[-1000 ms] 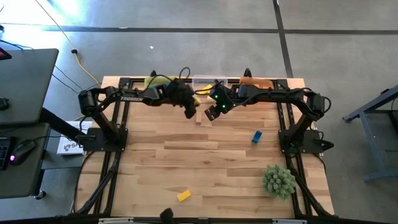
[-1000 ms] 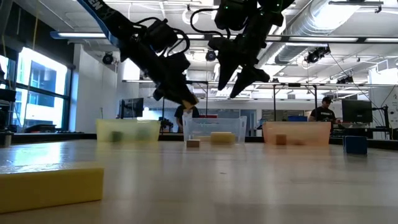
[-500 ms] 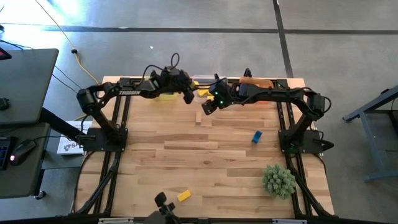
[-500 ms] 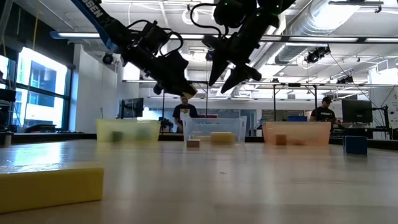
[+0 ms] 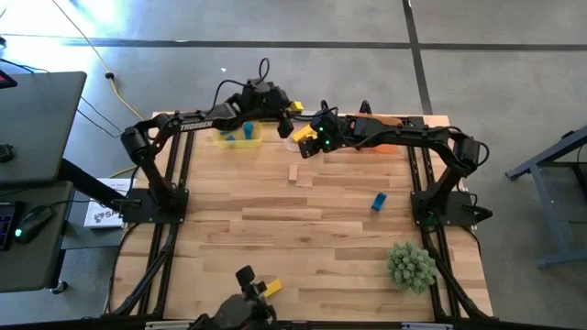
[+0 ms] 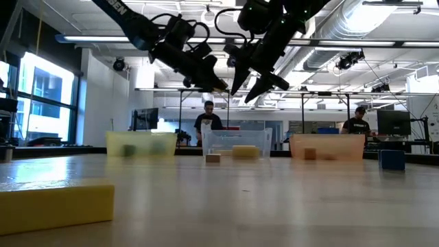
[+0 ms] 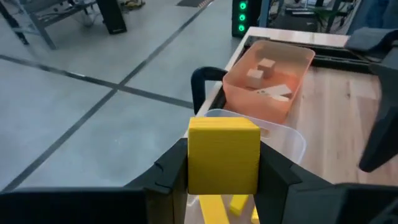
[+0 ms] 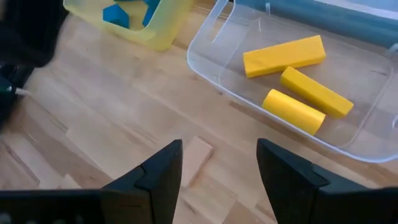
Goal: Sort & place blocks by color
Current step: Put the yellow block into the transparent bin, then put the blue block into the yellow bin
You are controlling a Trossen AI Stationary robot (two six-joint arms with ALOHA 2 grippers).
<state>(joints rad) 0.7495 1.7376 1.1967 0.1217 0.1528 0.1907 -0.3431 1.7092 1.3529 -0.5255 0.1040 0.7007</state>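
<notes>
My left gripper hovers high over the clear bin, shut on a yellow block. More yellow blocks lie in that bin. My right gripper is open, above the table just in front of the clear bin, with a plain wood block lying flat below it. Blue blocks sit in the yellow bin. Wood blocks lie in the orange bin. A blue block and a yellow bar rest on the table. My left gripper pinches the yellow block by two opposite side faces, one finger on each. The block is lifted clear, its upper part standing out past the fingertips, above the clear bin.
The three bins stand in a row along the table's far edge. A spiky green plant ball sits near the right near corner. Something dark shows at the near edge. People stand in the room behind.
My left gripper, shut on the yellow block, has risen and moved toward the far edge, from near the plain wood block to above the clear bin. My right gripper has drifted slightly toward the far edge. The dark thing has come in at the near edge.
</notes>
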